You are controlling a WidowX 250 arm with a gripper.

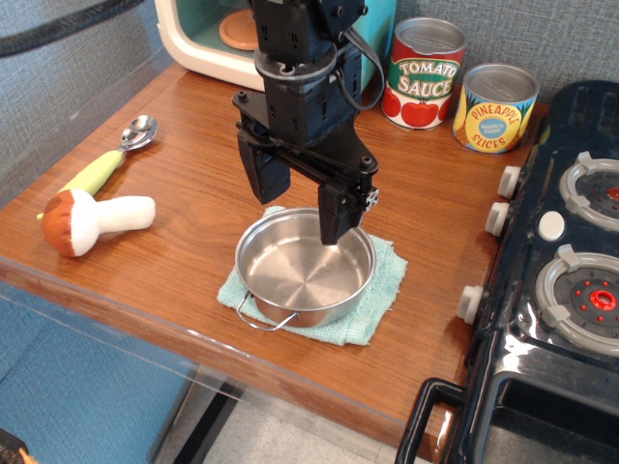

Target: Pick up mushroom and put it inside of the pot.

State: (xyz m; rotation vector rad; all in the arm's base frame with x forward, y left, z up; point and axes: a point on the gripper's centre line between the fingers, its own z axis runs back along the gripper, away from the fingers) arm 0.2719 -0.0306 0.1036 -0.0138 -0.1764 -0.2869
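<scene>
The shallow round shiny stainless-steel pot (pixel 306 268) with a thin wire loop handle sat on a pale green woven cloth (pixel 375 295) on the brown wooden tabletop (pixel 184 174) and served as the landmark. The black robot gripper (pixel 301 198) hung just above the pot's far rim, its two fingers spread apart and holding nothing. The soft plush mushroom (pixel 89 218), brown-orange cap with a white rim and thick white stem, lay on its side well to the left of the pot, cap pointing left, clear of the gripper. Just beyond the mushroom lay a metal spoon with a yellow-green handle (pixel 111 159), bowl pointing away. Behind the pot to the right stood a tin can labelled "TOMATO SAUCE" (pixel 424 74) and, beside it, a tin can labelled "PINEAPPLE SLICES" (pixel 494 108). To the right of the pot stood a black toy stove (pixel 561 280) with white knobs and grey burners.
</scene>
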